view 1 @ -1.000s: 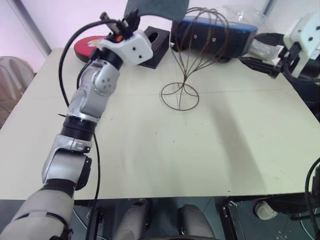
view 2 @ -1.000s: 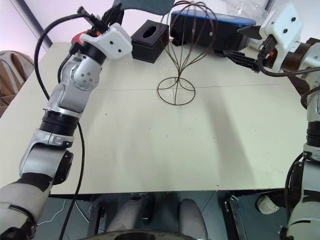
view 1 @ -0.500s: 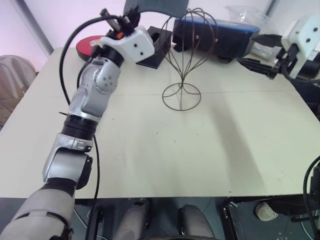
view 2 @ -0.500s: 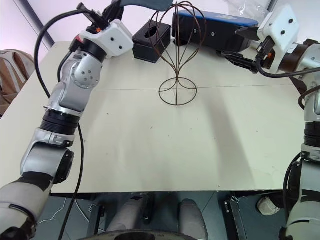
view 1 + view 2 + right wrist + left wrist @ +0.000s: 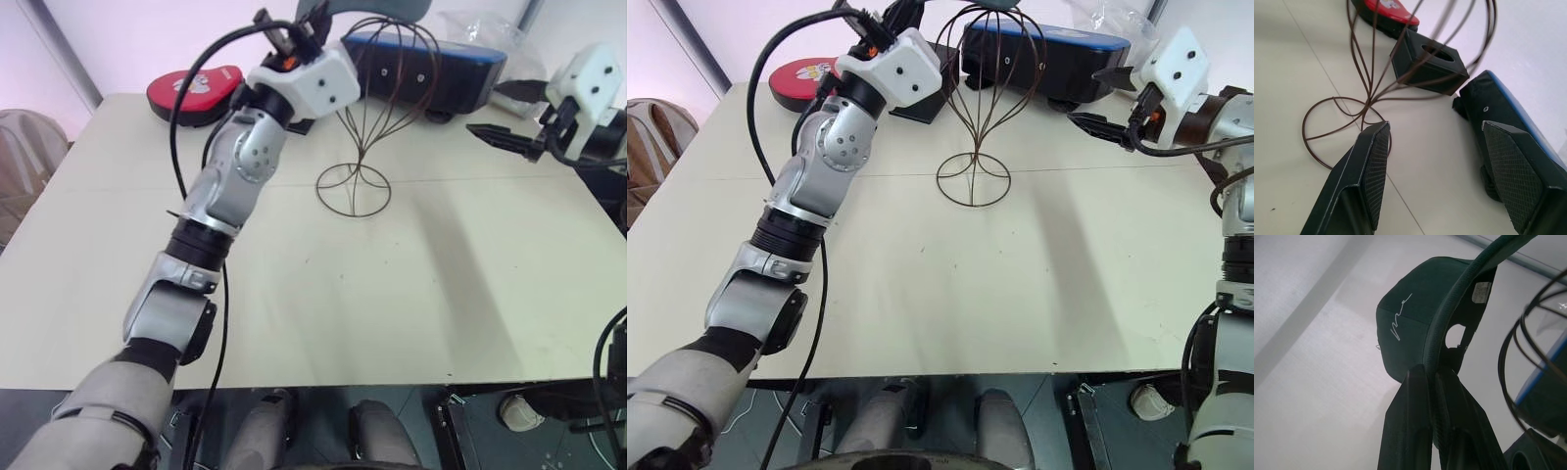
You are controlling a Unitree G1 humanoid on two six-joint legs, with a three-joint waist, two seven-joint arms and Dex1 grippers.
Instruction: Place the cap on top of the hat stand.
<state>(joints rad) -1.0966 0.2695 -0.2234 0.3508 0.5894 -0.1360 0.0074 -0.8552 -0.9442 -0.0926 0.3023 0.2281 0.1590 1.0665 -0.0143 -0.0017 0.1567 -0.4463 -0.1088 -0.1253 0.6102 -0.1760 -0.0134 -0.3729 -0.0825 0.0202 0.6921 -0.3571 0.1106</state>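
Table: a pale cream tabletop (image 5: 392, 294) fills most of the head view, with its near edge running across the lower frame and a faint seam crossing the middle.
Room: a light wall stands behind the table's far edge; a pale chair back (image 5: 24, 162) sits at the left frame edge.
Hat stand: the brown wire hat stand (image 5: 364, 127) stands upright in the upper centre, its ring base flat on the table and bare surface all around the ring.
Cap: the dark teal cap (image 5: 1415, 328) is held up at the top centre of the head view, just beside the stand's wire cage, with white script on its front.
Left gripper: the left gripper (image 5: 1432, 382) has its fingers pressed together on the cap's brim edge.
Right gripper: the right gripper (image 5: 1435, 171) hovers at the upper right, off the table, its fingers spread wide with nothing between them.
Far edge: a red padded object (image 5: 194, 90) lies upper left, a black tissue box (image 5: 1430, 61) beside the stand, and a dark blue case (image 5: 431, 69) behind it.
Open room: the middle and near parts of the table are bare, from the stand's base to the near edge.
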